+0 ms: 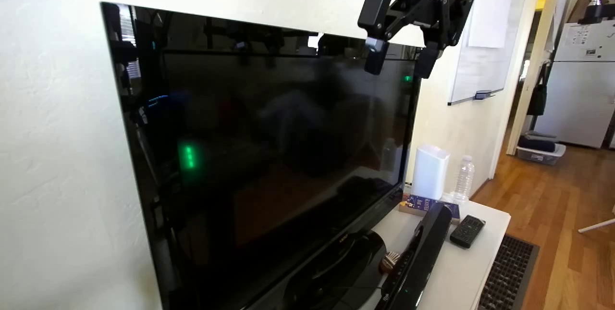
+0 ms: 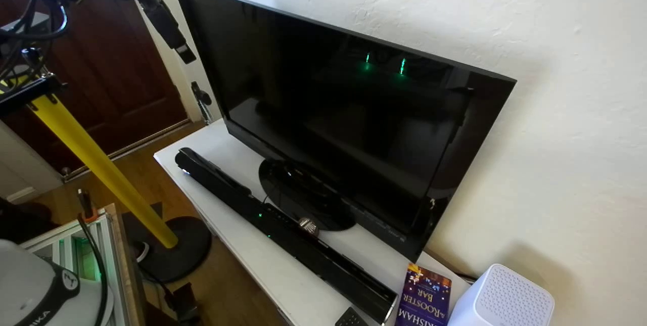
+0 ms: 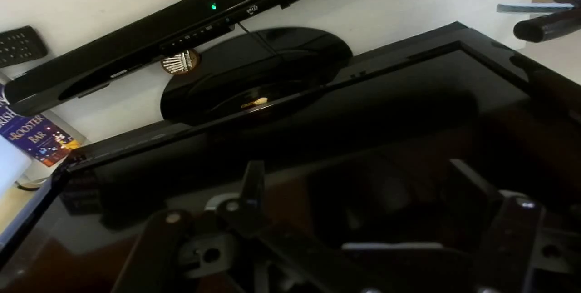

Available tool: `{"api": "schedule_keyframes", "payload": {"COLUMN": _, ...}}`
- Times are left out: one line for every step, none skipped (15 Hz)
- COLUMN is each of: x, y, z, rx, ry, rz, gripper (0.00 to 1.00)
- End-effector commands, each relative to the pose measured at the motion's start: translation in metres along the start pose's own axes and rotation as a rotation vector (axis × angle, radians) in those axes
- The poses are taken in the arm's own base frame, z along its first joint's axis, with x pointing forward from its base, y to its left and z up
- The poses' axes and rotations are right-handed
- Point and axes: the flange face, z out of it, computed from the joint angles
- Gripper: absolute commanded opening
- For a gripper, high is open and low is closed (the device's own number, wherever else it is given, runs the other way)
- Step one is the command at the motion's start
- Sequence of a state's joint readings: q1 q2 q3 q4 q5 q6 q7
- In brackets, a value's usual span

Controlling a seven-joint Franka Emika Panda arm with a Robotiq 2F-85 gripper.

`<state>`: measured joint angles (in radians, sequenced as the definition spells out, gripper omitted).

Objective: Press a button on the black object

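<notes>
The black object is the large television, with a glossy black frame and dark reflective screen (image 1: 288, 132). It stands upright on an oval black base in both exterior views, and it also shows in an exterior view (image 2: 328, 108). In the wrist view the television (image 3: 386, 129) fills the lower part. No button on it can be made out clearly. My gripper (image 1: 401, 65) is open and empty, fingers pointing down, near one upper corner of the television; it also shows in an exterior view (image 2: 185, 54). In the wrist view the gripper (image 3: 357, 166) has its fingers wide apart.
A black soundbar (image 2: 288, 235) with small buttons lies before the television on a white stand (image 1: 490, 218). A remote (image 1: 467, 231), a book (image 2: 424, 290), a white box (image 1: 430, 173) and a bottle (image 1: 463, 178) are at one end. The wall (image 1: 62, 132) is close behind.
</notes>
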<state>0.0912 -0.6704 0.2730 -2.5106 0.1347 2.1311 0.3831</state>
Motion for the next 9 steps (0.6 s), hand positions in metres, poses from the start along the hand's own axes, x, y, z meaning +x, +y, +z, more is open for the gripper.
{"api": "schedule_keyframes", "payload": {"x": 0.0, "y": 0.0, "z": -0.001, "rx": -0.001, "ry": -0.001, "rz": 0.0, "gripper": 1.0}}
{"api": "schedule_keyframes", "payload": {"x": 0.004, "y": 0.002, "z": 0.005, "rx": 0.026, "ry": 0.0, "rz": -0.006, "gripper": 1.0}}
{"api": "schedule_keyframes", "payload": {"x": 0.006, "y": 0.005, "z": 0.011, "rx": 0.04, "ry": 0.007, "rz": -0.011, "gripper": 1.0}}
{"api": "schedule_keyframes", "payload": {"x": 0.009, "y": 0.013, "z": 0.021, "rx": 0.036, "ry": 0.014, "rz": -0.021, "gripper": 1.0}}
{"api": "schedule_keyframes", "payload": {"x": 0.01, "y": 0.022, "z": 0.03, "rx": 0.051, "ry": 0.024, "rz": -0.027, "gripper": 1.0}}
{"api": "schedule_keyframes", "payload": {"x": 0.012, "y": 0.03, "z": 0.038, "rx": 0.065, "ry": 0.031, "rz": -0.04, "gripper": 1.0}}
{"api": "schedule_keyframes", "payload": {"x": 0.012, "y": 0.041, "z": 0.05, "rx": 0.083, "ry": 0.028, "rz": -0.074, "gripper": 1.0}}
{"api": "schedule_keyframes", "payload": {"x": 0.012, "y": 0.053, "z": 0.061, "rx": 0.093, "ry": 0.02, "rz": -0.079, "gripper": 1.0}}
{"api": "schedule_keyframes", "payload": {"x": 0.012, "y": 0.066, "z": 0.073, "rx": 0.127, "ry": 0.012, "rz": -0.113, "gripper": 1.0}}
